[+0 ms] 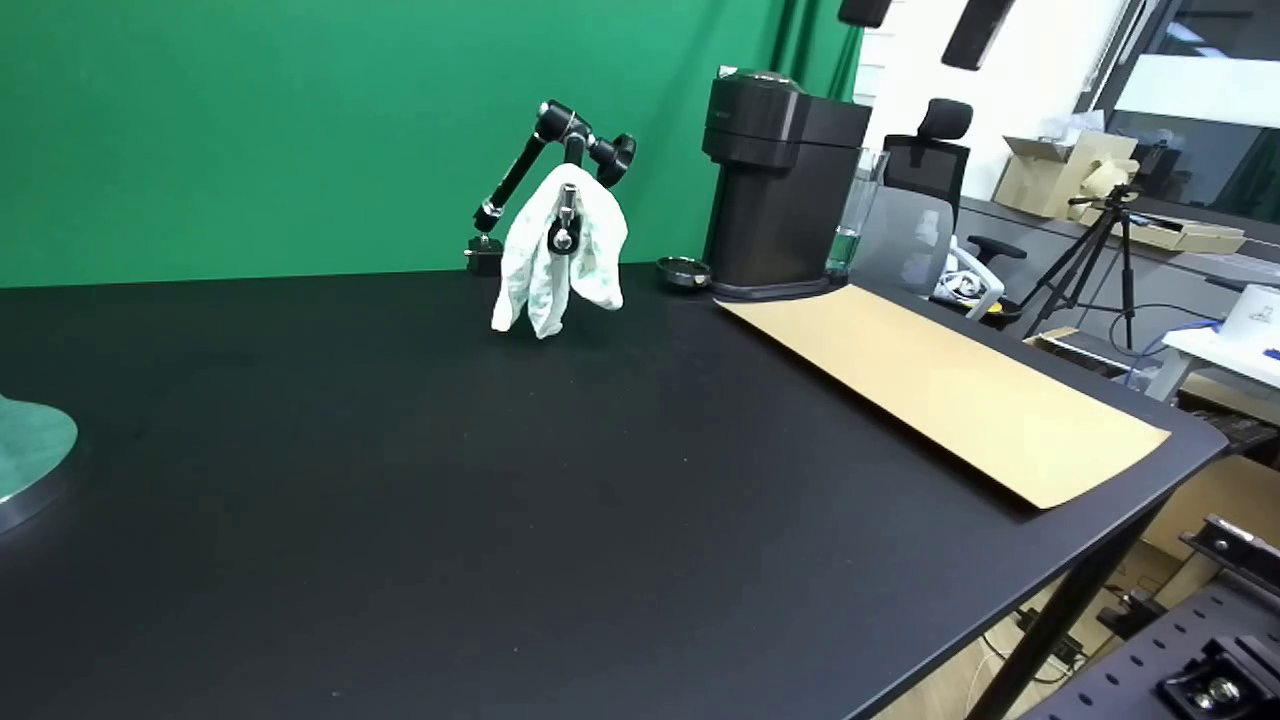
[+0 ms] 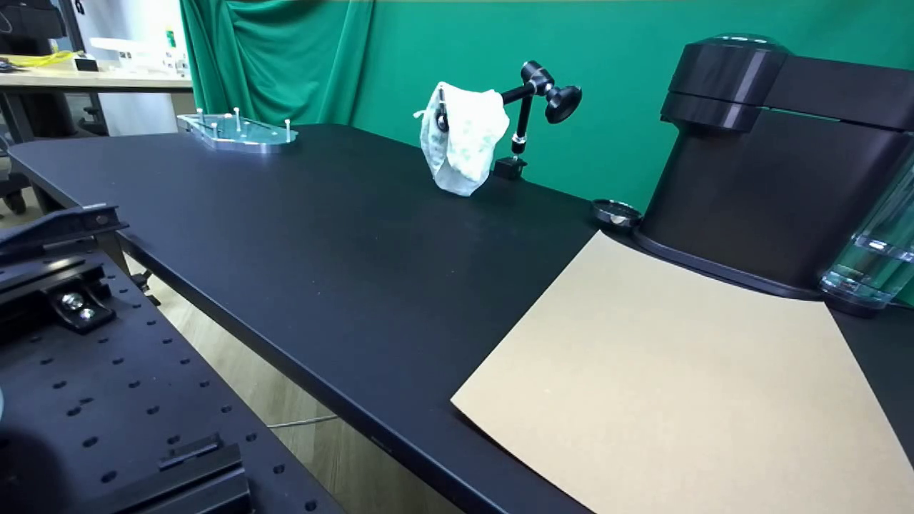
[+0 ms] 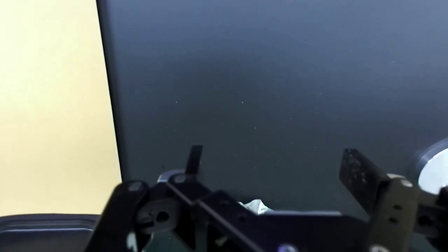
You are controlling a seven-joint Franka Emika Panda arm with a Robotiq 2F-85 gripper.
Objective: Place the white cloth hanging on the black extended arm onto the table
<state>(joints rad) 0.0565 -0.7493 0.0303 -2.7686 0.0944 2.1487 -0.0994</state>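
Observation:
The white cloth [image 1: 598, 232] hangs draped over the end of the black extended arm [image 1: 518, 178], above the back of the black table [image 1: 420, 500]. In an exterior view the cloth [image 2: 475, 132], the arm [image 2: 523, 120] and the table [image 2: 307, 235] show from another side. In the wrist view only a small tip of the cloth [image 3: 257, 206] shows past the gripper body; the rest is hidden. My gripper [image 3: 274, 159] is open, with nothing between its fingers, high above the table. Its dark fingertips [image 1: 920, 22] show at the top edge of an exterior view.
A black coffee machine [image 1: 770, 190] with a clear water tank stands at the back, beside a small round black dish [image 1: 684, 273]. A tan sheet [image 1: 950, 390] lies along one table side. A clear plate with pegs [image 2: 239, 135] lies at the far end.

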